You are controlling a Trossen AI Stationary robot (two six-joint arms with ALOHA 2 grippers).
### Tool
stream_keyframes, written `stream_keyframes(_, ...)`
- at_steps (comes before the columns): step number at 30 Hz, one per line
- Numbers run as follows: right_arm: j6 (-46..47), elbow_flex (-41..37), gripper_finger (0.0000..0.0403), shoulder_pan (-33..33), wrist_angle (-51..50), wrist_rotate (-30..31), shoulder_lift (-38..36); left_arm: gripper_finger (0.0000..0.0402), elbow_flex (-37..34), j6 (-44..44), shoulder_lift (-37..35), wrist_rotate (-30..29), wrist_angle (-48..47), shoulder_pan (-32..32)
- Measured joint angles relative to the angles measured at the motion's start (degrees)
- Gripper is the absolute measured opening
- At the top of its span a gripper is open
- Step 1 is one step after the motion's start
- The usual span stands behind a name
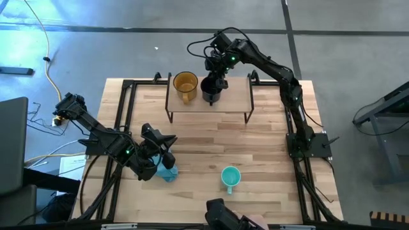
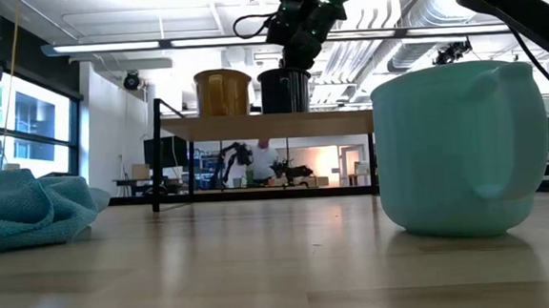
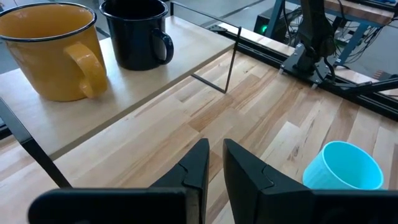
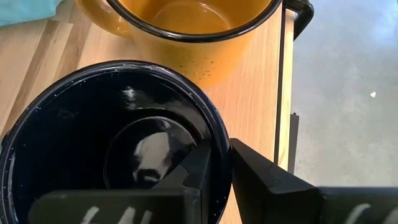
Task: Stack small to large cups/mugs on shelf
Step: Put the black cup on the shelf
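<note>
The light-wood shelf [image 1: 231, 102] stands at the table's far side. On it the amber mug [image 1: 185, 85] and the black mug [image 1: 211, 91] stand upright side by side, bases on the board. My right gripper [image 4: 224, 146] is over the black mug, shut on its rim. The teal mug [image 1: 230, 177] stands upright on the tabletop near the near edge, handle toward that edge. My left gripper [image 3: 216, 144] hovers shut and empty over the table's left near part, beside the blue cloth [image 1: 168, 172]. My right gripper pinches the black mug's wall at its rim [image 4: 219, 134], one finger [image 4: 199, 171] inside the mug and the other [image 4: 264, 177] outside. The fingers come from above, pointing down. The mug is upright with its base on the shelf [image 2: 273, 125], next to the amber mug [image 4: 186, 31].
Black frame rails [image 1: 121, 121] run along the table's left and right sides. The blue cloth [image 2: 30, 209] lies bunched on the tabletop left of the teal mug [image 2: 461, 152]. A dark device [image 1: 220, 216] sits at the near edge. A person [image 2: 263, 159] shows far behind the table.
</note>
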Motion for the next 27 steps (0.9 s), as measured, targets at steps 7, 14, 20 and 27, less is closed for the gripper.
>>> stream_keyframes(7,0.26,0.00,0.0046,0.00,-0.13,0.00,0.00,0.0037,0.02,-0.02,0.00,0.02,0.00,0.00)
stream_keyframes(14,0.46,0.02,0.0060,0.00,-0.13,-0.02,0.00,0.0037,0.02,-0.02,0.00,0.02,0.02,0.00)
stream_keyframes(20,0.46,0.11,0.0078,0.00,-0.11,-0.02,0.00,0.0037,0.02,-0.02,0.00,0.02,0.02,0.00)
stream_keyframes(27,0.46,0.11,0.0084,0.00,-0.13,-0.02,-0.04,0.0037,0.02,-0.03,0.00,0.02,0.02,0.00)
